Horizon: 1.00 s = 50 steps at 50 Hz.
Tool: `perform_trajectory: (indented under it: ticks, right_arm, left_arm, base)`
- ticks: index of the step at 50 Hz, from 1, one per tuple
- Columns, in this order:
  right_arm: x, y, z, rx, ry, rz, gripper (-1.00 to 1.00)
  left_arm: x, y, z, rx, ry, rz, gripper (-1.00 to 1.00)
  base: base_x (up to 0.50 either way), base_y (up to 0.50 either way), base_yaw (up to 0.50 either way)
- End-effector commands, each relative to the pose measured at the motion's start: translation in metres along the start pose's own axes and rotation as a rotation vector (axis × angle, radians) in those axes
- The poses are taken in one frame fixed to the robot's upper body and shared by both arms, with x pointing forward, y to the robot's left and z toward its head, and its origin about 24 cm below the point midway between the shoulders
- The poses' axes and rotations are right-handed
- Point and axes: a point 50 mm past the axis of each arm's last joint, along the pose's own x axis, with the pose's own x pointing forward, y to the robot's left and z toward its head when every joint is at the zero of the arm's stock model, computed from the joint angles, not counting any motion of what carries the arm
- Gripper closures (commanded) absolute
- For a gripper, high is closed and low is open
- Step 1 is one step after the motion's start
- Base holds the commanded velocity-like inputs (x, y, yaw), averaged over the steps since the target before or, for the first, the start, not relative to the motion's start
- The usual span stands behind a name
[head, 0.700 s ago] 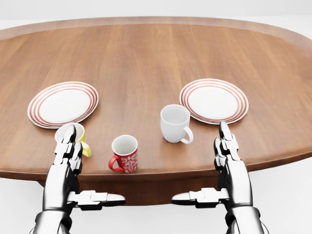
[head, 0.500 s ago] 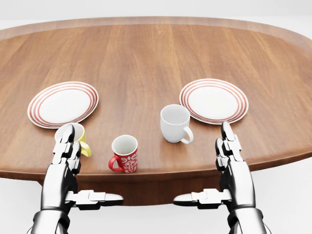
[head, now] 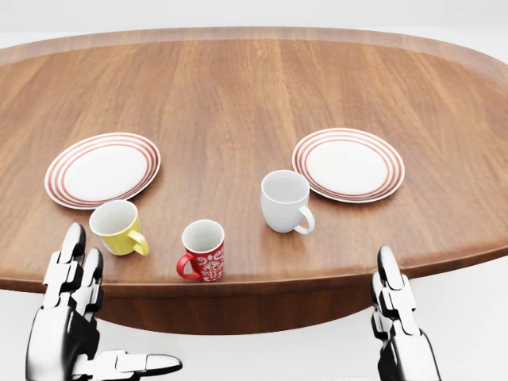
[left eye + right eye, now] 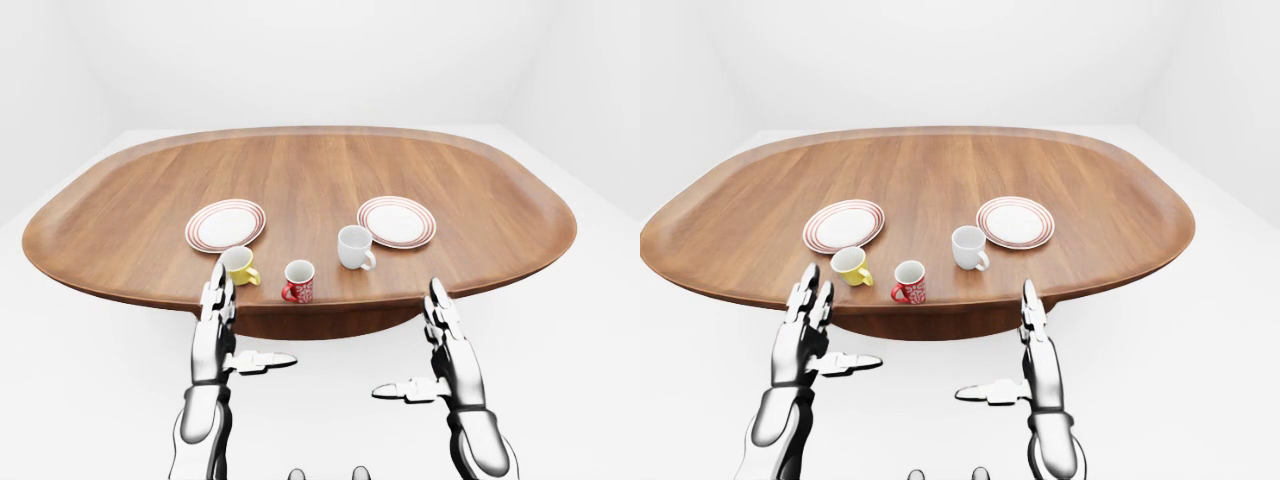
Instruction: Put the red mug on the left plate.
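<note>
The red mug (image 3: 203,250) stands upright near the table's lower edge in the head view, handle to the left. The left plate (image 3: 102,169), white with red rings, lies up and to the left of it. A yellow mug (image 3: 117,228) stands between them. My left hand (image 3: 75,317) is open at the lower left, below the table edge, apart from the mugs. My right hand (image 3: 397,317) is open at the lower right, below the edge. Both hands hold nothing.
A white mug (image 3: 285,201) stands right of the red mug. A second red-ringed plate (image 3: 348,165) lies to its upper right. The oval wooden table (image 3: 254,87) stretches far toward the top of the view. White floor surrounds it.
</note>
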Motion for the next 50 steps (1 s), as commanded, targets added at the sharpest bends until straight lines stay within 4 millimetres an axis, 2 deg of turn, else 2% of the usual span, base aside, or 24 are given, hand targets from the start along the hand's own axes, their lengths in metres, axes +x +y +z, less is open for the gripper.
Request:
perform_trajectory:
  ticks: [1, 2, 3, 4, 5, 31, 50]
  right_arm:
    - [-0.046, 0.005, -0.001, -0.118, 0.086, -0.077, -1.0]
    - [-0.044, 0.004, -0.002, -0.116, 0.088, -0.078, -1.0]
    - [0.001, -0.001, 0.0, -0.089, -0.009, -0.073, -1.0]
    - [0.067, -0.01, -0.009, -0.078, -0.019, -0.072, -1.0]
    - [0.076, -0.01, -0.012, -0.077, -0.003, -0.073, -1.0]
    - [0.077, -0.008, -0.011, -0.081, -0.008, -0.076, -1.0]
    - [0.077, -0.011, -0.014, -0.094, 0.007, -0.088, -1.0]
  left_arm:
    - [-0.024, 0.006, 0.004, -0.01, 0.012, 0.029, -1.0]
    - [-0.024, 0.006, 0.004, -0.01, 0.012, 0.028, -1.0]
    - [-0.024, 0.006, 0.004, -0.011, 0.013, 0.027, -1.0]
    - [-0.025, 0.006, 0.004, -0.012, 0.013, 0.028, -1.0]
    - [-0.026, 0.006, 0.004, -0.014, 0.015, 0.025, -1.0]
    - [-0.025, 0.003, 0.003, -0.013, 0.018, 0.003, -1.0]
    - [-0.025, 0.002, 0.003, -0.009, 0.017, 0.0, -1.0]
  base:
    - [0.0, 0.0, 0.0]
    - [0.0, 0.0, 0.0]
    - [0.0, 0.0, 0.0]
    - [0.0, 0.0, 0.0]
    - [0.0, 0.0, 0.0]
    - [0.0, 0.0, 0.0]
    - [0.0, 0.49, 0.0]
